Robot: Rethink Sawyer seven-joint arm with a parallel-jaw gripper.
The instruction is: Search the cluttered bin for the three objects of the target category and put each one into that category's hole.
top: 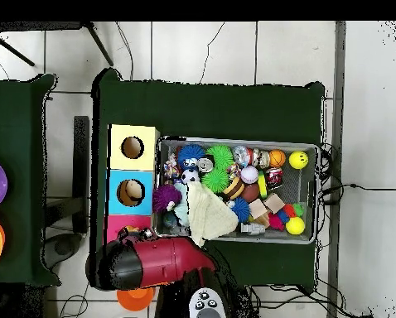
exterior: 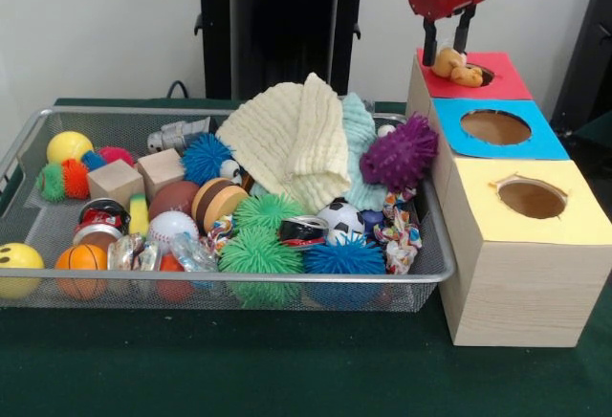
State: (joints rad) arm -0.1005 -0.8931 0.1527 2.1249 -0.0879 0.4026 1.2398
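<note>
At the upper right of the front frame, the red-and-black tool hangs with its two black fingers apart just over a small orange-yellow stuffed toy, which lies on the rim of the round hole in the red square surround, half tipped in and apparently released. The pale wooden box stands on the green counter, touching the right end of the wire-mesh bin. The toy looks light, soft and squashy, unlikely to be hurt by a firm pinch across its plump middle, though plush can snag on the cut-out's edge instead of dropping. Many other toys are plainly visible in the bin; more may lie hidden under the cream knitted cloth or among the green spiky balls and the purple puffer. From overhead, the red arm crosses the lower left, covering the red surround.
</note>
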